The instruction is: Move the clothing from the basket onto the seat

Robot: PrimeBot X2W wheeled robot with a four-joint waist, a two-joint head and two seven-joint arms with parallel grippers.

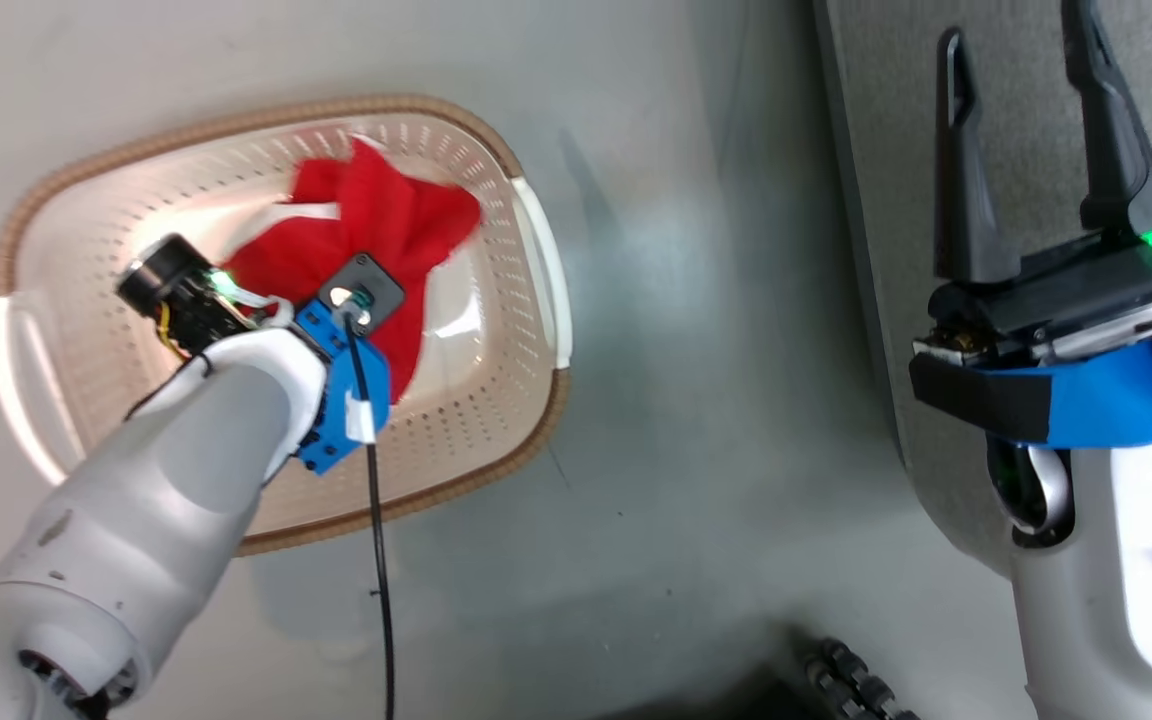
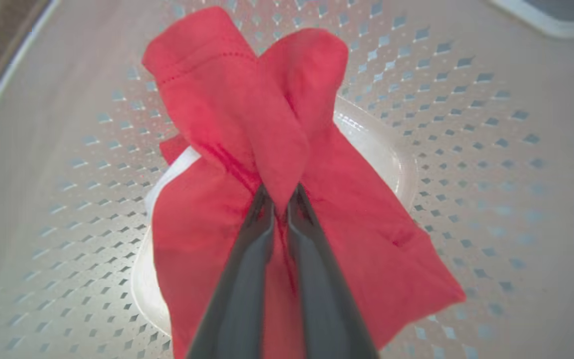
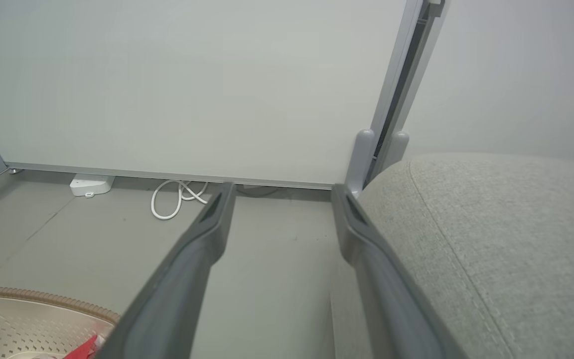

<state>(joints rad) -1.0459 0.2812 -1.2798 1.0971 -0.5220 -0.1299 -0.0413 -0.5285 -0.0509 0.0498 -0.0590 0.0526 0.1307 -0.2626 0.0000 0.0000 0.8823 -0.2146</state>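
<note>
The cream perforated basket (image 1: 236, 120) stands on the floor at the left of the head view. A red piece of clothing (image 1: 386, 225) with white trim lies bunched inside it. My left arm reaches down into the basket, and its wrist (image 1: 341, 380) covers the fingers. In the left wrist view my left gripper (image 2: 279, 197) is shut on a raised fold of the clothing (image 2: 227, 114) above the basket's bottom (image 2: 466, 99). My right gripper (image 1: 1016, 30) stands open and empty over the edge of the grey seat (image 1: 896, 150). The right wrist view shows that gripper (image 3: 282, 194), the seat (image 3: 491, 239) and the basket's rim (image 3: 43, 298).
Grey floor (image 1: 716, 400) separates the basket from the seat. A black cable (image 1: 376, 520) hangs from my left wrist. By the far wall lie a white coiled cable (image 3: 172, 199) and a white box (image 3: 90, 184). A grey post (image 3: 361, 159) stands beside the seat.
</note>
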